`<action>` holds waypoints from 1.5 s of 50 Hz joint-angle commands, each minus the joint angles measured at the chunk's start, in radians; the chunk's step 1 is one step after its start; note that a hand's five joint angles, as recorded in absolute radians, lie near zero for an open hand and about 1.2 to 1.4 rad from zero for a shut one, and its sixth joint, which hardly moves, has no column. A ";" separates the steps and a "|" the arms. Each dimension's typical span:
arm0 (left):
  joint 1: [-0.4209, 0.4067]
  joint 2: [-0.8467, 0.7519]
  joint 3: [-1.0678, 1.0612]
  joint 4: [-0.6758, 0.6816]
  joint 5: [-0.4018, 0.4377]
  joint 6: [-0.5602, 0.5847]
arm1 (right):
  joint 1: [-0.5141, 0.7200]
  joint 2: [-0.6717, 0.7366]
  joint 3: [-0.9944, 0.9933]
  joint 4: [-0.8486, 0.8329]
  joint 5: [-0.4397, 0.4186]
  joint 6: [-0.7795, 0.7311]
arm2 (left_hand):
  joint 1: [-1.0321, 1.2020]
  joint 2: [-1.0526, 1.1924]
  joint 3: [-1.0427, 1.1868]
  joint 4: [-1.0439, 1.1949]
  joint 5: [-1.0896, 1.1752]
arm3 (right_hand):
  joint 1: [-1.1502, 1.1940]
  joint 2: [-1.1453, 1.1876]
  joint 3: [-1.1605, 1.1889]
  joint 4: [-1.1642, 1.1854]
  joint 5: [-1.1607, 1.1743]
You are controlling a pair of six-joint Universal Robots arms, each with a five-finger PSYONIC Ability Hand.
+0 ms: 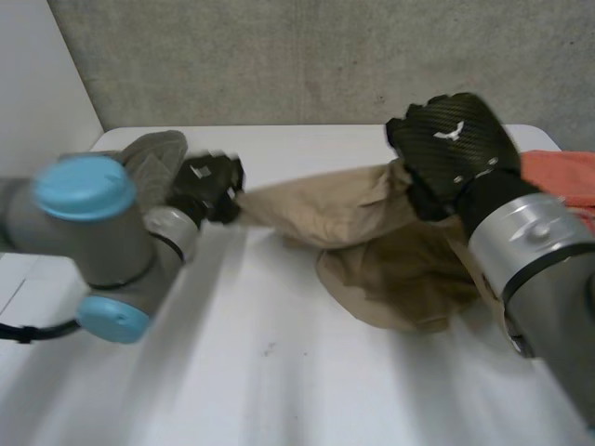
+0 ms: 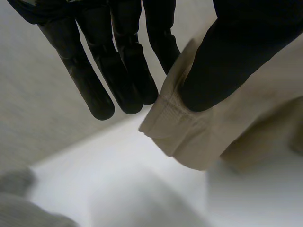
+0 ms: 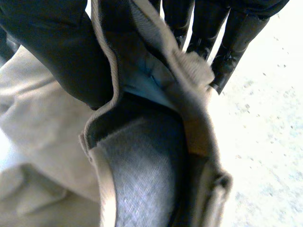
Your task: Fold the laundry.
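Note:
A tan garment hangs stretched between my two hands above the white table, its lower part bunched on the tabletop. My left hand holds the garment's left end. In the left wrist view the hemmed edge is pinched between the thumb and the straight fingers. My right hand is raised at the garment's upper right part. In the right wrist view the thumb and fingers clamp a fold of the garment, whose grey inside faces the camera.
A grey cloth lies at the back left of the table, behind my left hand. An orange cloth lies at the back right, beside my right arm. A wall runs along the table's far edge.

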 commanded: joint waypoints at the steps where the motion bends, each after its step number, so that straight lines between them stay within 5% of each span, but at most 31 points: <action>1: 0.052 0.433 -0.143 -0.004 -0.049 -0.016 | -0.112 -0.016 -0.114 0.167 -0.111 -0.005 | 0.233 0.202 0.209 0.199 0.255 | 0.440 0.218 0.233 0.246 0.274; 8: 0.054 0.668 -0.222 -0.008 -0.045 -0.019 | -0.172 -0.021 -0.223 0.295 -0.181 -0.039 | 0.233 0.202 0.209 0.199 0.255 | 0.440 0.218 0.233 0.246 0.274; 13: 0.048 0.681 -0.243 -0.036 -0.040 -0.013 | -0.212 0.017 -0.276 0.395 -0.232 -0.101 | 0.233 0.202 0.209 0.199 0.255 | 0.440 0.218 0.233 0.246 0.274; 24: 0.023 0.195 0.025 -0.047 -0.054 0.087 | -0.209 0.416 -0.531 0.434 -0.202 -0.169 | 0.233 0.202 0.209 0.199 0.255 | 0.440 0.218 0.233 0.246 0.274; 30: 0.015 0.012 0.319 -0.004 -0.054 0.199 | -0.207 0.580 -0.805 0.203 -0.111 -0.146 | 0.233 0.202 0.209 0.199 0.255 | 0.440 0.218 0.233 0.246 0.274; 38: 0.003 -0.018 0.570 0.422 -0.061 0.233 | -0.211 0.610 -0.983 -0.303 -0.060 -0.051 | 0.233 0.202 0.209 0.199 0.255 | 0.440 0.218 0.233 0.246 0.274; 44: -0.015 0.039 0.530 0.492 -0.067 0.233 | -0.207 0.608 -1.022 -0.349 -0.065 -0.042 | 0.233 0.202 0.209 0.199 0.255 | 0.440 0.218 0.233 0.246 0.274; 51: -0.020 0.091 0.273 0.466 -0.089 0.239 | -0.209 0.614 -0.939 -0.171 -0.115 -0.039 | 0.233 0.202 0.209 0.199 0.255 | 0.440 0.218 0.233 0.246 0.274; 61: -0.035 0.113 -0.148 0.280 -0.087 0.240 | -0.221 0.591 -0.497 -0.017 -0.221 -0.054 | 0.233 0.202 0.209 0.199 0.255 | 0.440 0.218 0.233 0.246 0.274; 75: -0.106 0.137 -0.358 0.013 -0.089 0.242 | -0.220 0.535 -0.096 0.093 -0.228 -0.171 | 0.233 0.202 0.209 0.199 0.255 | 0.440 0.218 0.233 0.246 0.274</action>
